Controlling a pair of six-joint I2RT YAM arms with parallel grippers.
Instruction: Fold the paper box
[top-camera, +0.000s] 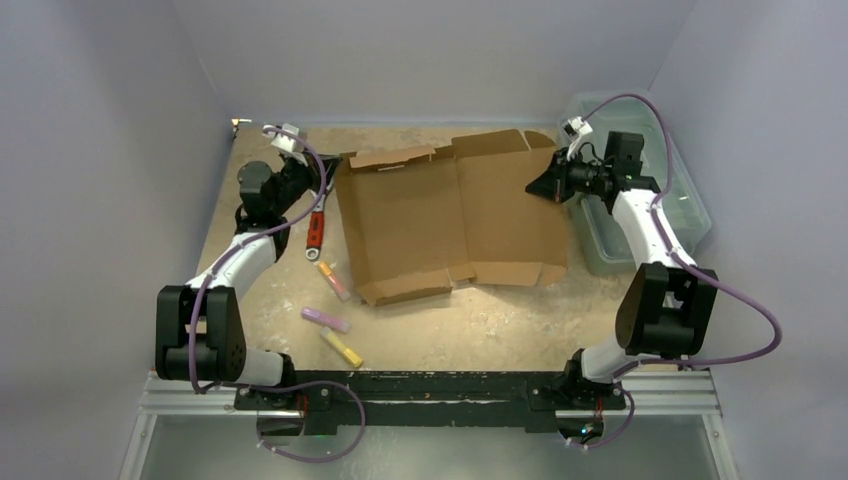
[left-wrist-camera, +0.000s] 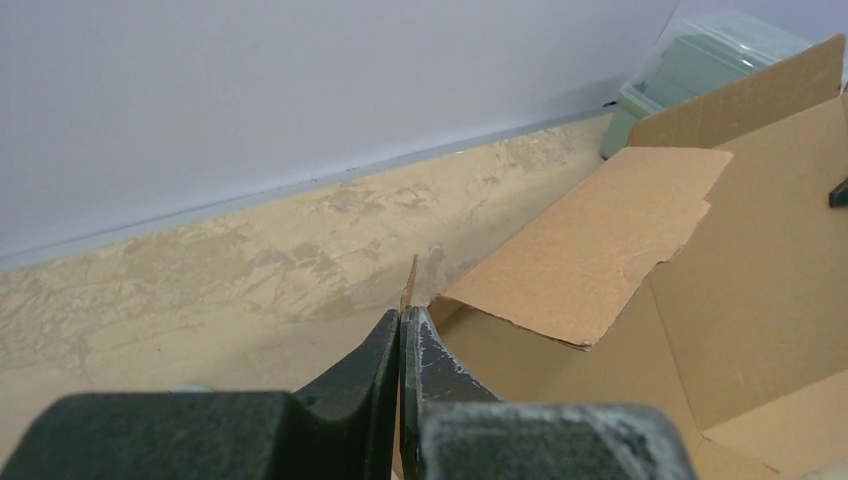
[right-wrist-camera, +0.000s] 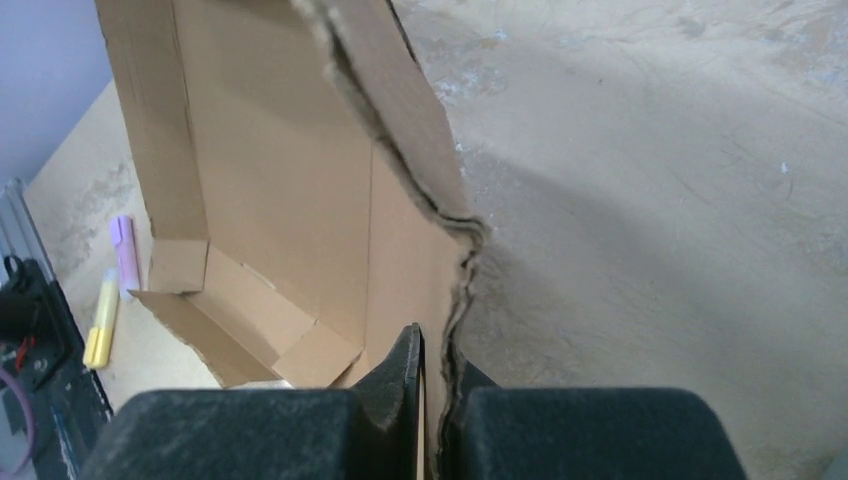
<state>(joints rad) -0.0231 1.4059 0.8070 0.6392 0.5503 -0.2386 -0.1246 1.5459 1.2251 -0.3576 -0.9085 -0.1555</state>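
Note:
The paper box (top-camera: 450, 215) lies spread open in the middle of the table, a brown cardboard sheet with its side walls and flaps partly raised. At the box's far left corner my left gripper (top-camera: 330, 170) is shut on the thin edge of a side flap. The left wrist view shows that edge pinched between the closed jaws of the left gripper (left-wrist-camera: 408, 312), with a bent flap (left-wrist-camera: 600, 240) just beyond. My right gripper (top-camera: 540, 186) is shut on the box's right wall. Up close, the right gripper (right-wrist-camera: 438, 350) clamps the wavy cardboard edge (right-wrist-camera: 400, 130).
A pale-green plastic bin (top-camera: 690, 200) stands at the right behind the right arm. A red-handled tool (top-camera: 315, 232) and three highlighter pens (top-camera: 325, 319) (top-camera: 342, 348) (top-camera: 333, 280) lie left of the box. Grey walls close in the table on three sides.

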